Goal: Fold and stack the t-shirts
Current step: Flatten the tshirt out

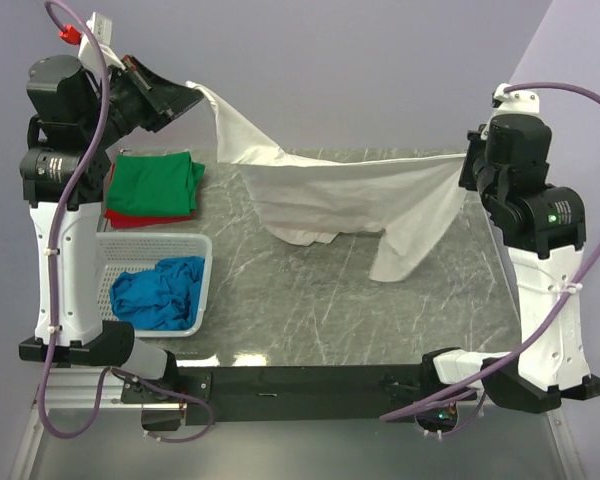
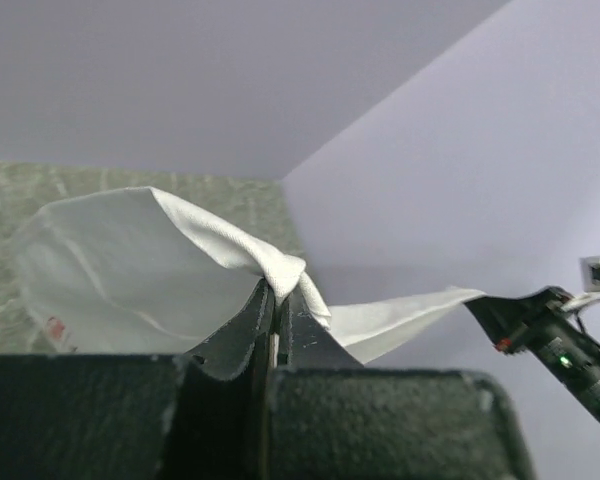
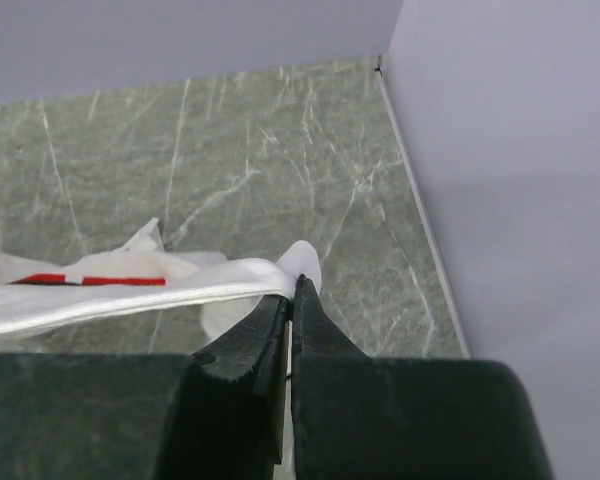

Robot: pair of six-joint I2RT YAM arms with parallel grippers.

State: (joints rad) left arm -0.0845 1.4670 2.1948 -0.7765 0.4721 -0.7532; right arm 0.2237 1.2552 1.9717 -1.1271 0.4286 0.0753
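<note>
The large white t-shirt [image 1: 340,195] hangs stretched in the air between both arms, its lower folds drooping to the table. My left gripper [image 1: 192,95] is shut on one corner at the far left; the bunched cloth [image 2: 280,268] shows at its tips [image 2: 277,290]. My right gripper [image 1: 467,165] is shut on the other end at the right; the cloth [image 3: 130,295] with a red print runs off left from its tips [image 3: 292,292]. A folded green shirt [image 1: 156,184] lies on a red one [image 1: 140,218] at the left. A bright blue shirt [image 1: 160,293] lies crumpled in the basket.
A white lattice basket [image 1: 206,262] stands at the front left of the grey marble table [image 1: 310,310]. Lilac walls close the back and the right side. The right arm [image 2: 555,345] shows at the right of the left wrist view.
</note>
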